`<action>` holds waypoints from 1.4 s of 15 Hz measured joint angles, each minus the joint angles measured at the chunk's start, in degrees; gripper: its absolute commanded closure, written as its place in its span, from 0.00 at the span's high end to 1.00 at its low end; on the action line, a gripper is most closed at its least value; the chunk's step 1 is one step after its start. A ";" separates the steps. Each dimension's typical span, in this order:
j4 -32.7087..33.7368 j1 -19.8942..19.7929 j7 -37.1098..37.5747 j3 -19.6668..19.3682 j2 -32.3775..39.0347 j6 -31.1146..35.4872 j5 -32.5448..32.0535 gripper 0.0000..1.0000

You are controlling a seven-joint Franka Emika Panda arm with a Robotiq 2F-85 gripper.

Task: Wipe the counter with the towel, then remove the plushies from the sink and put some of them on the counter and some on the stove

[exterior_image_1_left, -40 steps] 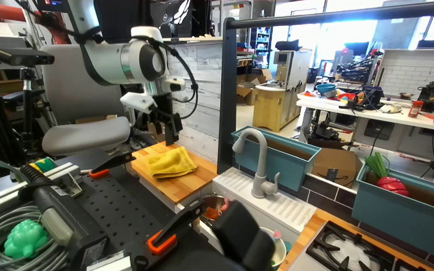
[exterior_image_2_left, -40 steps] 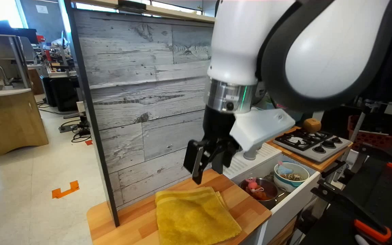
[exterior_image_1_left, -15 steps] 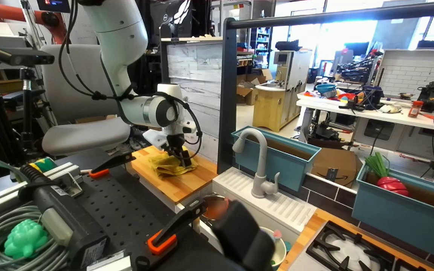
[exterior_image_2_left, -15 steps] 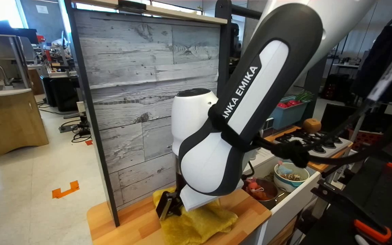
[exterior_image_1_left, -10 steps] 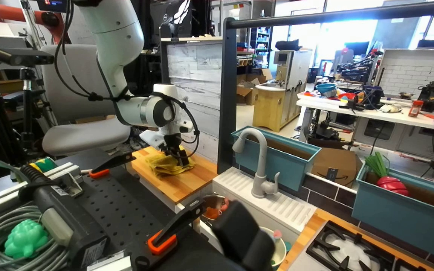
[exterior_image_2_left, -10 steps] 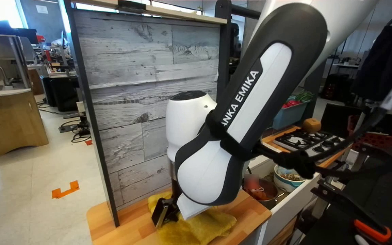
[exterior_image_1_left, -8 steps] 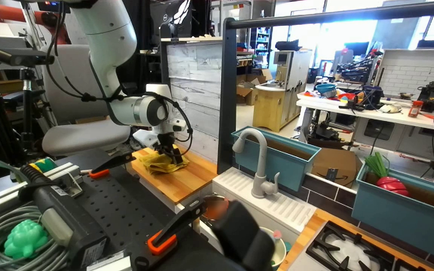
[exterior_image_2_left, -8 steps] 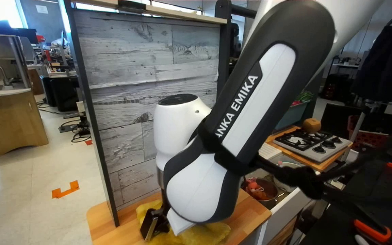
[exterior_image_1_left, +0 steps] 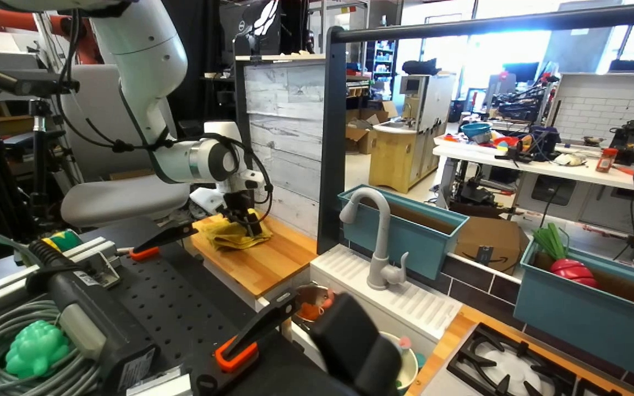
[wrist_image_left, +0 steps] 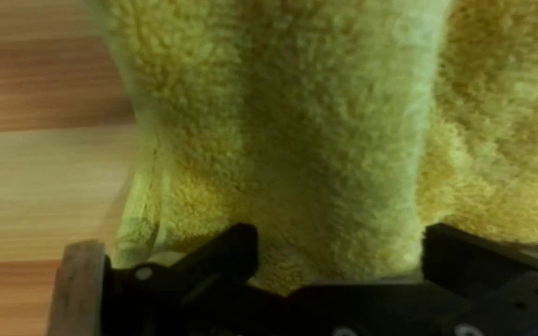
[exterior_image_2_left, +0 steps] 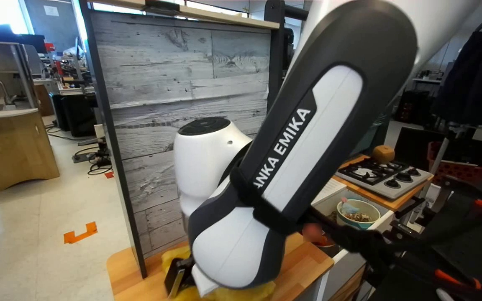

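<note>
The spread claw straddles a fold of towel on the counter.

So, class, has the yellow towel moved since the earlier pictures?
Yes: in an exterior view, the towel has shifted along the counter, away from the grey tap.

I have my gripper down on the towel, which lies on the counter, toward the end away from the sink. Behind the towel stands a plank panel. In both exterior views I see the sink between the counter and the stove. In the sink, a pot with plushies in it sits at the counter end (my arm covers part of it in an exterior view), a bowl at the stove end. The gooseneck tap stands at the sink's rear edge, a bin behind it; a second bin, vegetables inside, sits behind the stove.
</note>
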 measured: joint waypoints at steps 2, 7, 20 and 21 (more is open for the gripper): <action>-1.32 -1.72 2.42 -3.58 -0.24 0.43 0.18 1.00; -2.75 -6.17 3.40 -5.87 -0.39 0.45 -0.14 1.00; -3.82 6.77 3.39 -4.06 -1.61 -1.78 -1.30 1.00; -5.57 6.70 4.27 -5.98 -2.13 -1.78 -1.31 1.00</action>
